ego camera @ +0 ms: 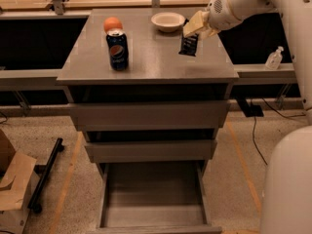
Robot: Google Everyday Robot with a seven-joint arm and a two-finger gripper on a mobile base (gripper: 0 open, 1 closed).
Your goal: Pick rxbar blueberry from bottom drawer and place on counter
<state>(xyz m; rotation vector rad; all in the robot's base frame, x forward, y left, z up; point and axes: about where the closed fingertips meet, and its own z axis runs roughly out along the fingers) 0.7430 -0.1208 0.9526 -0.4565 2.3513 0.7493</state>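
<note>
**drawer_dan:** Which step is this? The bottom drawer [155, 199] stands open and looks bare inside.

**armwatcher:** Placing, I'd say; the pick looks done. The gripper [193, 30] is up over the far side of the counter [151, 65], toward the right as the camera sees it. It's opening at the top end of the rxbar blueberry [188, 45]. The bar is upright under it, with its lower end at or just above the grey top (can't tell if it's actually touching).

**drawer_dan:** So it just lets go?

**armwatcher:** Pretty much. My guess is the bar comes to rest on the counter as the jaws open, then the arm lifts straight off. It's thin and on end, so it'll probably flop flat once freed. The bowl [167, 21] is near, just behind it. The Pepsi can [117, 49] and the orange [112, 23] are well apart on the other side, so there's room.
</note>
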